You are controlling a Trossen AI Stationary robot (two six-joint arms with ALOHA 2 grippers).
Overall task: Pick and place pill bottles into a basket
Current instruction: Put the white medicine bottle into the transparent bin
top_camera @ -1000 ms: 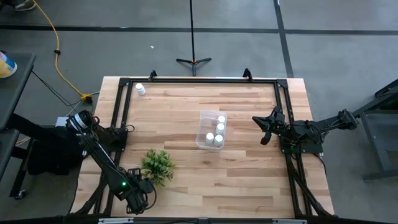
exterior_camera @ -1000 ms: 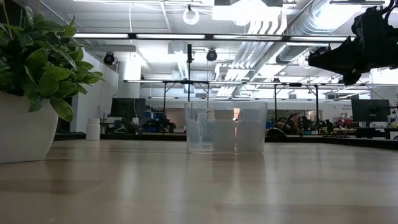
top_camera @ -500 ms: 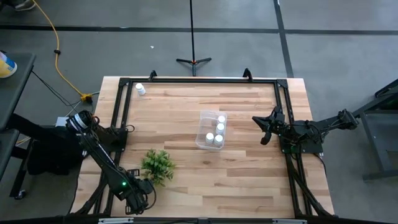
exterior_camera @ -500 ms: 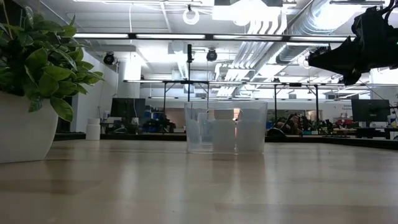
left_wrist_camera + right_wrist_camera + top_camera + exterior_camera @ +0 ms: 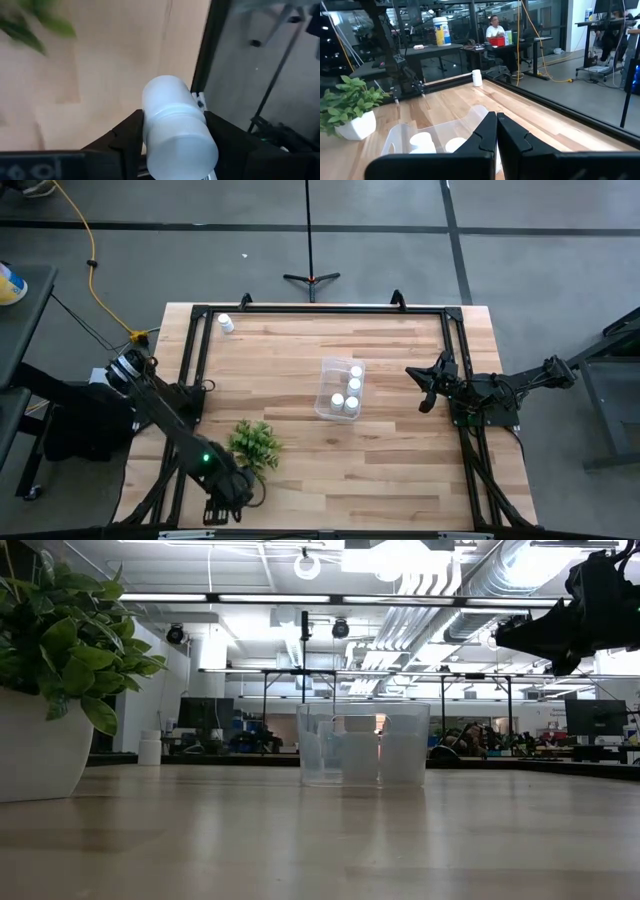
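Left gripper [image 5: 172, 145] at table's near-left corner by potted plant [image 5: 254, 445], jaws pinching a white pill bottle [image 5: 176, 125] crosswise between fingers. Right gripper [image 5: 496, 131] raised beside clear bin [image 5: 339, 390], jaws pressed together, empty. Stray bottle [image 5: 226, 324] at far-left corner.

Open-plan robotics lab, as I see it from my cameras.

Bare white ceiling ducts [image 5: 440, 600] and strip lights hang overhead; the pale wooden table [image 5: 400, 450] sits in a black metal frame [image 5: 320, 308] on grey concrete floor [image 5: 520, 250]. Beyond the table at 10 o'clock, a seated person [image 5: 496, 31] works among cluttered desks.
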